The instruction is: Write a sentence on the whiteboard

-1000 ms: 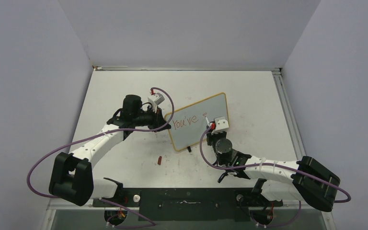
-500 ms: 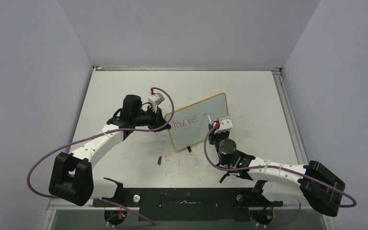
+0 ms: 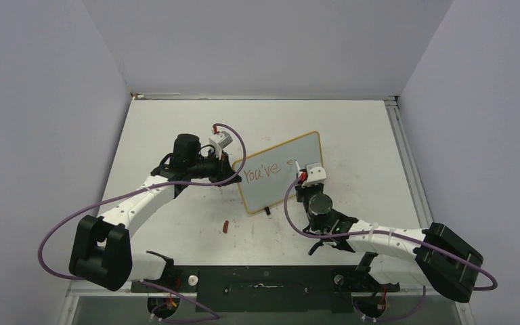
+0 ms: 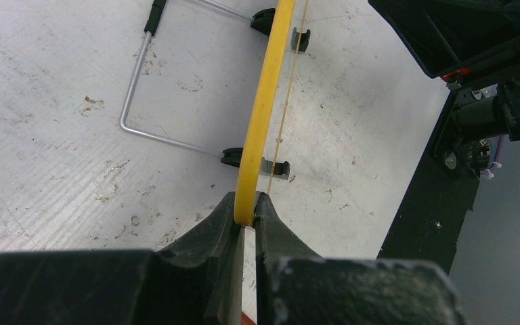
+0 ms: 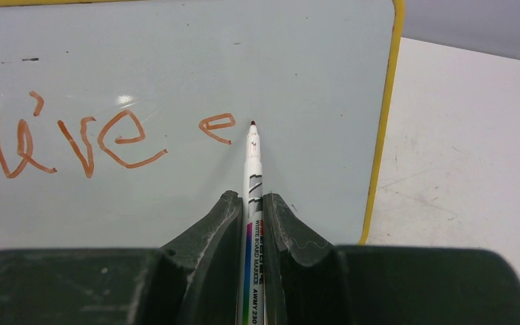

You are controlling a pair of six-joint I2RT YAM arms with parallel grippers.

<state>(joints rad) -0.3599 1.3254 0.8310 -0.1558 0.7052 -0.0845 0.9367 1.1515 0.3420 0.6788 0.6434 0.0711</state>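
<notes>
Starting nearest the arm bases, a small red cap [image 3: 225, 227] lies loose on the table [image 3: 176, 128], well apart from both grippers. It is likely the pen's, set aside so that the tip is free.

Beyond it the right gripper [image 5: 247, 200] pinches a marker [image 5: 252, 169] by its barrel, jaws pressed against it from both sides. The pen runs straight out along the fingers, so the wrist can steer the tip much as a hand would. The tip sits at the face of the board [image 5: 176, 61], just right of a lone "e"; whether it touches the surface I cannot tell.

The sentence [image 3: 263, 172] is only begun: "You've" in red across the left of the face, then that "e" after a gap. I judge the task early, with most of the words to come and bare face below for them.

The board stands propped at a lean on a wire stand [image 4: 130, 95], near the table's middle, with its face turned toward the right arm. The left gripper [image 4: 245, 206] clamps the yellow rim at the board's left edge, jaws shut on it. This is most likely to brace the light board so that pen pressure does not push it back or tip it. The next strokes call for light, even contact.
</notes>
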